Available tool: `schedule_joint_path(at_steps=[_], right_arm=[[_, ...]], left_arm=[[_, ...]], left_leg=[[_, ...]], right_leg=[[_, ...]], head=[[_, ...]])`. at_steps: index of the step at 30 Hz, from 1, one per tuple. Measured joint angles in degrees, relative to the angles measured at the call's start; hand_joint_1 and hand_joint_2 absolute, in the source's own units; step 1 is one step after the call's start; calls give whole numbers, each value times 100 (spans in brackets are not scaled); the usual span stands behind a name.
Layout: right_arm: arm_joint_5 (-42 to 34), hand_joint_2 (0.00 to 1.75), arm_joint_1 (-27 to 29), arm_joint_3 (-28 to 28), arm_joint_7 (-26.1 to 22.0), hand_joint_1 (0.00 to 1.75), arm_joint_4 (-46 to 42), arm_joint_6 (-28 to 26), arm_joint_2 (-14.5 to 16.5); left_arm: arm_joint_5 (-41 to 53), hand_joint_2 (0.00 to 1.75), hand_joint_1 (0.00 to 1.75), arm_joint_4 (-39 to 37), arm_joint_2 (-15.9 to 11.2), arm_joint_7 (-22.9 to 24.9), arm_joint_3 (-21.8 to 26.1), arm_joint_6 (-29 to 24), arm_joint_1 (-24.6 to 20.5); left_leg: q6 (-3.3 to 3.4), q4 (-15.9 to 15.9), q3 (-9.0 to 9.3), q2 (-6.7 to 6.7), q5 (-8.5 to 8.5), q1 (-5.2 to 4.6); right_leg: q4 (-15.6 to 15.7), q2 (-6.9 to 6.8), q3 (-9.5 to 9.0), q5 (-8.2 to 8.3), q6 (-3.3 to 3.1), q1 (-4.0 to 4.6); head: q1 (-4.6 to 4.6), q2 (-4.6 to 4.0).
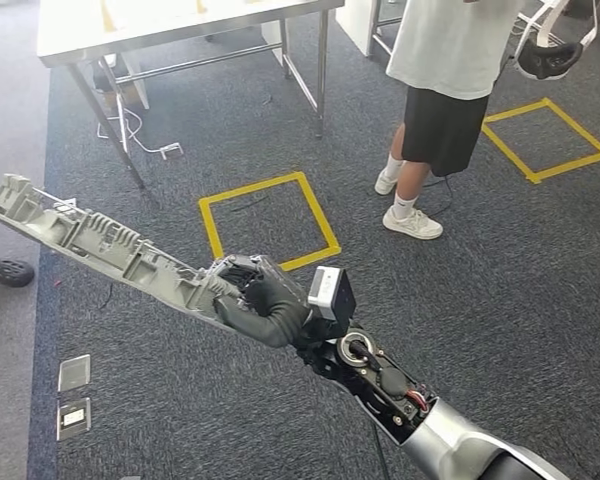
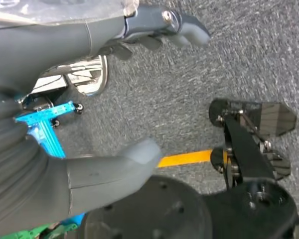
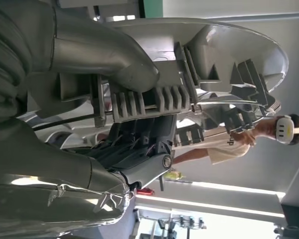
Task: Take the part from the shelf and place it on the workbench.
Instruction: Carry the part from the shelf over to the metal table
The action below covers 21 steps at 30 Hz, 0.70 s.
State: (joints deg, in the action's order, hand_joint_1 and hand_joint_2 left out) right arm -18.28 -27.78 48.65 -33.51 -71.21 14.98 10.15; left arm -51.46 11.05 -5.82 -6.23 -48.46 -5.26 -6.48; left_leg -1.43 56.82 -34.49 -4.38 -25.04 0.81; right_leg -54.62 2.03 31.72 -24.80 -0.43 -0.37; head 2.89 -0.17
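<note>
Right arm: while it reaches up and across from the lower right of the head view, the silver arm stretches out nearly straight over the carpeted floor (image 1: pixel 508 300), its wrist casing open with wiring showing and a small pale camera block sitting on top of the wrist.
Right hand: the right hand (image 1: pixel 263 305) is wrapped round one end of the part, dark fingers (image 1: pixel 244 312) curled under and over it; in the right wrist view the thick grey thumb (image 3: pixel 114 55) presses on the ribbed face of the part while the darker fingers close from the other side.
Part: the long grey plastic part (image 1: pixel 101 243) is held in the air above the floor, sticking out from the hand like a beam and tilted slightly, its far end higher; it rests on nothing but the hand.
Left hand: the left hand (image 2: pixel 102 99) hangs low over the carpet, thumb and fingers spread apart with nothing between them.
Worktop: the white worktop (image 1: pixel 169 25) on metal legs stands at the far side of the room, well apart from the part.
Floor marks: a yellow tape square (image 1: pixel 267 222) lies on the carpet between the hand and the worktop.
Person: a person (image 1: pixel 440 90) in a pale shirt and dark shorts stands just beyond the square, near a second yellow outline.
</note>
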Motion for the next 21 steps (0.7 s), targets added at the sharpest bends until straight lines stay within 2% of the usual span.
schedule_joint_path(at_steps=[2, 3, 4, 5, 6, 8, 9, 10, 11, 13, 15, 16, 17, 19, 20, 21], right_arm=[[-22, 175, -2, 1, 7, 175, 1, 0, 5], [-35, 175, -3, -1, 6, 175, 2, 1, 5], [-46, 175, -1, -2, 6, 175, 4, 3, 5], [-55, 175, 4, -2, 6, 175, 5, 9, 5], [-65, 175, 9, -1, 6, 175, 8, 14, 5], [-81, 175, 16, -1, 1, 175, 10, 21, 5], [-88, 175, 17, -3, -6, 175, 10, 20, 5], [-92, 175, 16, -8, -15, 175, 9, 16, 5], [-96, 175, 19, -14, -25, 175, 9, 13, 5], [-98, 175, 30, -25, -48, 175, 8, 5, 5], [-96, 175, 44, -30, -63, 175, 5, 2, 4], [-93, 175, 47, -32, -67, 175, 4, -2, 4], [-86, 175, 51, -34, -69, 175, 4, -13, 2], [-71, 175, 72, -40, -72, 175, 4, -47, -5], [-62, 175, 92, -43, -71, 175, 4, -67, -12], [-54, 175, 115, -49, -70, 175, 4, -86, -21]], left_arm=[[-11, 175, 0, 1, -2, -11, 1, 1, -13], [-15, 175, 0, 1, -3, -16, 1, 1, -16], [-18, 175, 0, 1, -3, -21, 1, 1, -16], [-22, 175, 0, 1, -2, -23, 1, 1, -13], [-27, 175, 0, 1, -3, -25, 1, 1, -10], [-37, 175, 0, 1, -12, -38, 1, 2, -9], [-42, 175, 0, 1, -18, -48, 1, 4, -11], [-45, 175, 0, 1, -24, -61, 1, 10, -13], [-49, 175, 0, 1, -29, -73, 2, 20, -13], [-49, 175, 0, 1, -33, -95, 2, 38, -1], [-49, 175, 0, 2, -36, -108, 2, 45, 23], [-50, 175, 0, 3, -38, -111, 2, 45, 32], [-50, 175, 0, 3, -41, -114, 2, 45, 37], [-51, 175, 0, 3, -48, -115, 2, 45, 38], [-50, 175, 0, 3, -50, -116, 2, 45, 39], [-49, 175, 0, 3, -53, -116, 2, 45, 41]], left_leg=[[-54, 715, -337, 292, -368, -1], [-74, 1150, -551, 353, -548, 5], [-87, 1473, -715, 376, -644, 10], [-91, 1576, -774, 383, -623, 11], [-89, 1420, -705, 386, -488, 13], [-60, 549, -266, 424, -97, 9], [-26, 136, -46, 447, 10, -6], [16, -143, 107, 463, 43, -23], [65, -265, 172, 470, 7, -35], [160, -296, 232, 439, -42, -31], [237, -310, 364, 418, -77, -11], [262, -310, 439, 413, -94, -8], [280, -312, 501, 409, -135, -11], [298, -311, 625, 391, -235, -19], [299, -311, 707, 373, -305, -23], [297, -311, 805, 351, -381, -27]], right_leg=[[26, -61, -16, 9, -26, -5], [25, -93, -15, 7, -32, -3], [25, -123, -16, 3, -34, -1], [24, -148, -18, -1, -35, -1], [22, -169, -23, -7, -31, -1], [23, -200, -48, -54, -5, 1], [28, -211, -63, -90, 21, 12], [41, -220, -81, -131, 52, 21], [38, -226, -108, -135, 88, 31], [7, -231, -155, -145, 165, 36], [-232, -226, -93, -217, 233, 31], [-512, -223, 57, -306, 256, 27], [-911, -218, 284, -424, 274, 23], [-1661, -216, 824, -683, 284, 22], [-1808, -215, 1009, -755, 279, 23], [-1733, -213, 1085, -741, 264, 30]], head=[[20, 0], [24, 0], [25, 0], [25, -1], [26, -1], [27, -1], [28, 0], [27, 0], [28, 0], [26, 0], [9, -1], [-6, -1], [-23, -1], [-37, -1], [-37, -1], [-37, -1]])
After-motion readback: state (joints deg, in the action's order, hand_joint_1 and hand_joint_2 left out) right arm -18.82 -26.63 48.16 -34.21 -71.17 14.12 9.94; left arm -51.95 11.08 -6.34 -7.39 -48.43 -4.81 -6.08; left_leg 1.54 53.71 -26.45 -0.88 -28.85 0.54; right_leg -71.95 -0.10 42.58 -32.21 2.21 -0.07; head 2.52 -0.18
